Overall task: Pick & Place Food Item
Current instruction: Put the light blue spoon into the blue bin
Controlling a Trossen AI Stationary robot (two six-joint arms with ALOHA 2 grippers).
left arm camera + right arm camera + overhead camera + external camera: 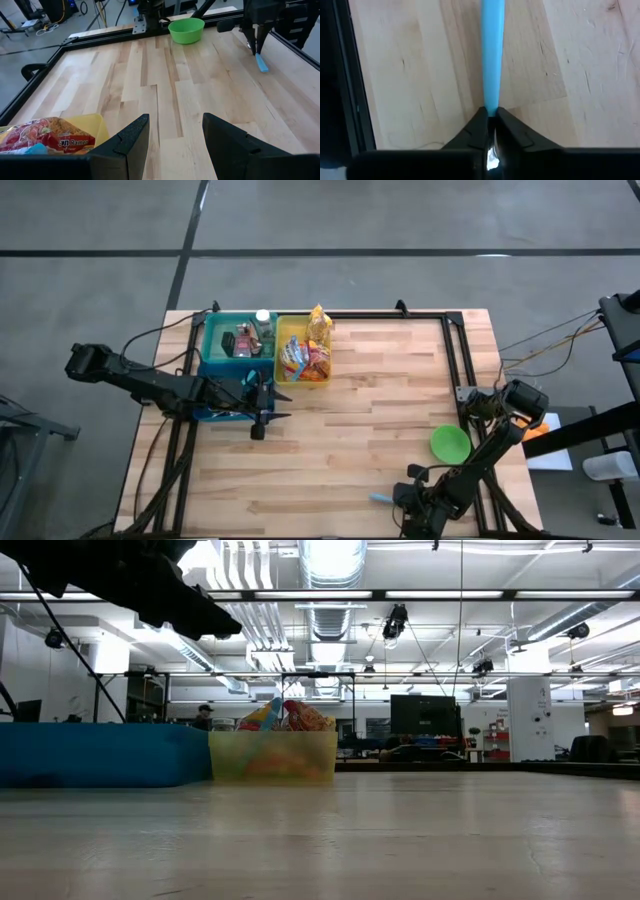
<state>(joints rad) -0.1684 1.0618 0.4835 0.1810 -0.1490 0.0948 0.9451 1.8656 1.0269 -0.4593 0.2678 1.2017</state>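
Food packets [305, 360] fill a yellow bin [283, 330] at the table's far left, and one packet [318, 325] stands up at its far edge; the left wrist view shows a ramen packet [50, 137]. My left gripper [175, 120] hovers open just near of the bins [268, 408], with nothing between its fingers. A thin light-blue stick [381, 498] lies near the table's near right edge. My right gripper [491, 114] is shut on its end. My right gripper pinches one end of the light-blue stick [491, 102] between its two fingertips. The fingers [255, 45] come steeply from above. The stick runs on straight from the fingertips, and its other end [263, 67] lies low on the wood.
A blue bin [215, 330] with a bottle and other items stands left of the yellow one. A green bowl [450, 443] sits at the right, far of my right gripper. A black frame [455, 350] runs along the table's edges. Bare wood lies between the bins and the bowl.
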